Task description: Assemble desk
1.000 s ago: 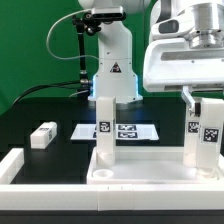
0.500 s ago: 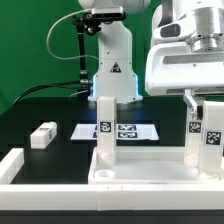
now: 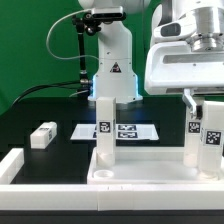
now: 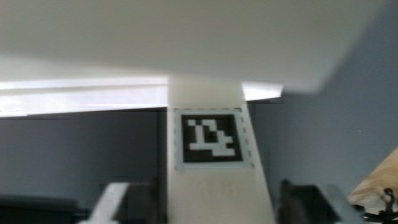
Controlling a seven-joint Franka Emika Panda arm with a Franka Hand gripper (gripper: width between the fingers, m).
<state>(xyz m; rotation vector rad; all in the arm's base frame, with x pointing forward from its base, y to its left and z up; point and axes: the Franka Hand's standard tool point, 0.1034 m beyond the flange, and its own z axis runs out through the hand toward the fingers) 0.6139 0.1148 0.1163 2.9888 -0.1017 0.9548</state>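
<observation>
On the table [image 3: 35, 108], the white desk [image 3: 140, 173] carries upright tagged legs [image 3: 104, 130].

My pincer [image 3: 197, 97] runs off the exterior view's top and right edges. It grips the desk leg [image 3: 207, 138]. The wrist view is blurred.

Desk tabletop [image 3: 140, 172]: white plastic, smooth, soft sheen along the rim. Upright leg [image 3: 104, 148]: the same white plastic; close in the wrist view [image 4: 214, 100] its face looks smooth and matt. Tag [image 4: 210, 139] on it: black-and-white print, flat, no glare. Loose leg [image 3: 43, 135], far left: white plastic, smooth. Counter [image 3: 60, 112]: black, matt, even. Marker board [image 3: 140, 131]: thin, white, matt. Arm housing [image 3: 112, 50]: white, glossy, with highlights. Backdrop [image 3: 30, 50]: green, matt; material cannot be told.
</observation>
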